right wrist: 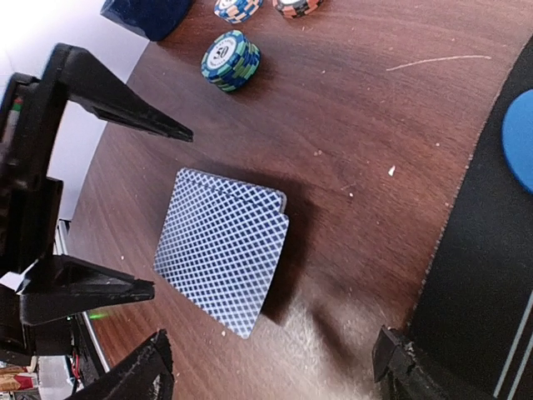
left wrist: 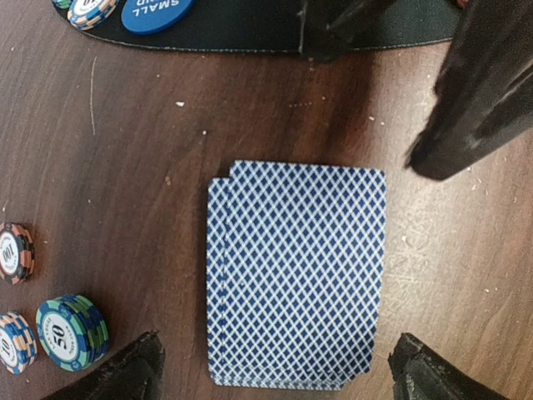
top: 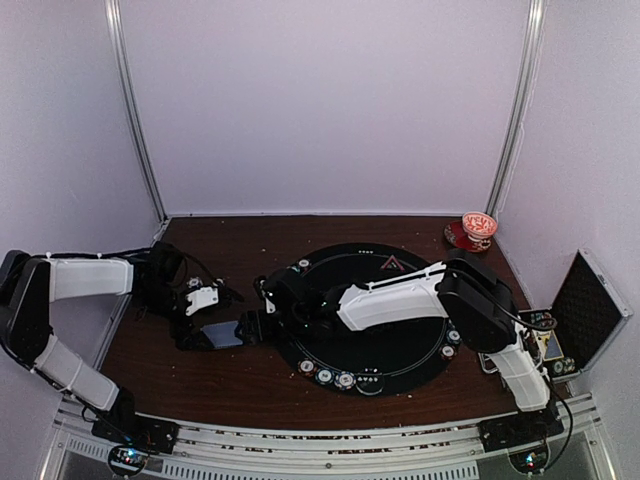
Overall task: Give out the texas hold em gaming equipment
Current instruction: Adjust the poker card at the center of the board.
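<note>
A deck of blue-backed playing cards (left wrist: 296, 275) lies face down on the brown table, its top card slid slightly off the rest. My left gripper (left wrist: 279, 375) is open, with one fingertip (left wrist: 117, 375) on each side of the deck's near end, not touching it. My right gripper (right wrist: 271, 379) is open and empty, hovering just off the deck (right wrist: 221, 246) toward the mat. In the top view both grippers, the left (top: 222, 335) and the right (top: 262, 308), meet at the deck (top: 225, 333). Striped poker chips (left wrist: 72, 332) stand in small stacks beside it.
A round black mat (top: 400, 340) carries a row of chips (top: 325, 375) at its near rim, a red triangle marker (top: 388, 263) and a blue disc (left wrist: 156, 12). A red-patterned cup and saucer (top: 477, 228) stands back right. An open metal case (top: 585, 310) sits far right.
</note>
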`<move>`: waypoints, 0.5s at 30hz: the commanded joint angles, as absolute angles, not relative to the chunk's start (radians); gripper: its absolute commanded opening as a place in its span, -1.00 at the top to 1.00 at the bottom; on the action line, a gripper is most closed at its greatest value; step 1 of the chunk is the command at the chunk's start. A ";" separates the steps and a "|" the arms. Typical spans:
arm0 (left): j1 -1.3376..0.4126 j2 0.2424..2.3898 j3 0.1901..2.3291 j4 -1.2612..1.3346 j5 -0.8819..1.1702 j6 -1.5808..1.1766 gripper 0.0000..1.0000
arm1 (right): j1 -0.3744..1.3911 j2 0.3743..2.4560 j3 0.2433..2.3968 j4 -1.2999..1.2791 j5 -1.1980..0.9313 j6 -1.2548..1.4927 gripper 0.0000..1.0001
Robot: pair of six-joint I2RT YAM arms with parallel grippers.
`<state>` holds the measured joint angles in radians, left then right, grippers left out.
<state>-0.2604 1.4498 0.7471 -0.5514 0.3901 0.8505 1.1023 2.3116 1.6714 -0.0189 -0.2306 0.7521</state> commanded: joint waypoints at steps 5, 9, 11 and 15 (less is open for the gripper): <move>-0.306 1.497 0.796 -0.565 0.379 0.851 -0.96 | 1.106 2.154 1.578 0.017 -0.202 0.744 -0.69; -0.314 1.520 0.798 -0.551 0.353 0.843 -0.96 | 1.106 2.126 1.540 0.036 -0.198 0.746 -0.69; -0.320 1.533 0.801 -0.546 0.336 0.839 -0.96 | 1.106 2.132 1.537 0.042 -0.205 0.750 -0.69; -0.331 1.552 0.797 -0.529 0.312 0.828 -0.96 | 1.111 2.167 1.551 0.049 -0.227 0.760 -0.66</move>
<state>-0.3172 1.5318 0.7792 -0.5495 0.3408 0.8417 1.1034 2.1521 1.5570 0.0219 -0.2214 0.7532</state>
